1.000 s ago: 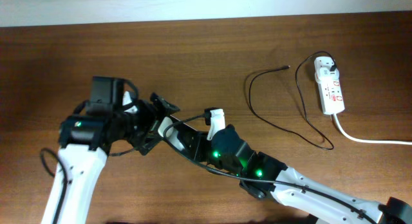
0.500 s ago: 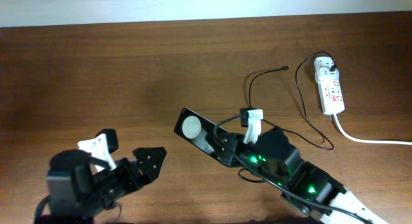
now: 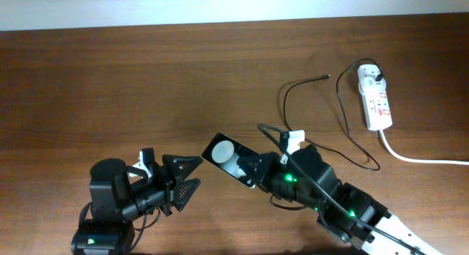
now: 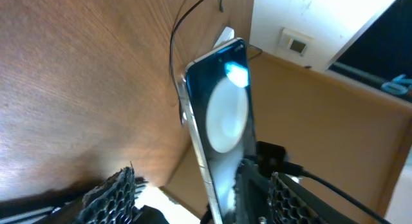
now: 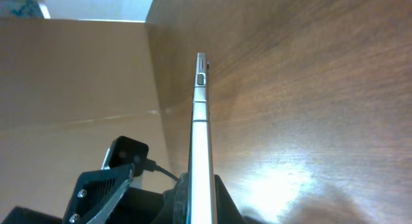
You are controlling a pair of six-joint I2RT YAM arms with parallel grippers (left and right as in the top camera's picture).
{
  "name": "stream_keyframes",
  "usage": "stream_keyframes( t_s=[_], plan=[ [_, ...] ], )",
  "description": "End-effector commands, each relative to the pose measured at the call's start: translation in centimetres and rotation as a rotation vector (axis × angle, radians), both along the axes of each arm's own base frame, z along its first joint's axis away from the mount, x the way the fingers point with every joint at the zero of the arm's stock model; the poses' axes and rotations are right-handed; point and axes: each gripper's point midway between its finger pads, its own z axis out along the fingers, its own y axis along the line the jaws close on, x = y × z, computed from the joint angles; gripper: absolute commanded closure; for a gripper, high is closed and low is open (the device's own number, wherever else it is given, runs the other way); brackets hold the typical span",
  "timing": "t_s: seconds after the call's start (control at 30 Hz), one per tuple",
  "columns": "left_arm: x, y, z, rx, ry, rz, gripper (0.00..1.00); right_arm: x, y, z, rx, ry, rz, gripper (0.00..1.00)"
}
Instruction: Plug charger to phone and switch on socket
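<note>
Left arm shifts toward 3 o'clock since half second ago. We see left gripper [image 3: 192, 173] just beside phone [image 3: 226, 154], at its 9 o'clock, jaws spread wide, holding nothing. Right gripper [image 3: 248, 169] clamps one end of phone; phone is edge-on in right wrist view. Charger [image 3: 283, 107] lies loose on table [image 3: 110, 72], connector tip at 10 o'clock from socket [image 3: 376, 101], well apart from phone. Socket sits at phone's 2 o'clock.

A brown wooden table [image 3: 110, 72] with a white strip [image 3: 146, 6] beyond its far edge
</note>
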Motion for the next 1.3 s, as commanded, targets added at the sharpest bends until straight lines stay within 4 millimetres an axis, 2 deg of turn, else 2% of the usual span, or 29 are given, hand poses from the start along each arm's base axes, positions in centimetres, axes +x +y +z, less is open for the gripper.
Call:
stream_keyframes(
  t_s=[0.0,0.07,0.13,0.2,0.23,0.3,0.53,0.57,0.63,0.8,0.93,1.2,1.27],
  plan=[
    [0.0,0.1,0.0,-0.055,0.079,0.053,0.34,-0.6,2.1,1.8,0.128,0.060,-0.002,0.96],
    [0.0,0.1,0.0,-0.057,0.083,0.055,0.35,-0.7,3.8,2.9,0.172,0.017,0.030,0.96],
    [0.0,0.2,0.0,-0.066,0.096,0.063,0.37,-0.8,4.8,3.0,0.195,0.018,0.044,0.96],
    [0.4,0.5,-0.2,-0.064,0.112,0.099,0.45,-1.4,6.0,1.4,0.209,0.132,0.029,0.96],
    [0.7,0.7,-0.2,-0.055,0.103,0.114,0.45,-1.5,6.3,1.0,0.204,0.145,0.031,0.96],
    [1.1,1.2,-0.4,-0.035,0.094,0.146,0.46,-1.7,6.7,1.2,0.216,0.141,0.046,0.96],
    [2.0,2.1,-0.7,0.003,0.078,0.209,0.56,-2.5,7.3,1.8,0.278,0.219,0.068,0.96],
    [2.1,2.2,-0.8,0.009,0.080,0.217,0.63,-2.6,7.3,1.8,0.279,0.222,0.075,0.96],
    [2.3,2.4,-1.0,0.016,0.085,0.227,0.67,-2.8,7.4,1.9,0.283,0.226,0.087,0.96],
    [2.5,2.4,-1.5,0.021,0.102,0.230,0.72,-2.9,7.5,1.9,0.310,0.282,0.066,0.96],
    [3.4,2.3,-0.3,0.009,0.038,0.230,0.77,-2.7,7.4,2.0,0.338,0.328,0.033,0.96],
    [3.2,0.8,-0.1,0.014,0.032,0.209,0.83,-2.3,7.6,2.8,0.369,0.305,0.027,0.96],
    [3.2,0.5,0.0,0.021,0.020,0.205,0.91,-2.4,7.6,2.8,0.369,0.305,0.030,0.96]
  ],
)
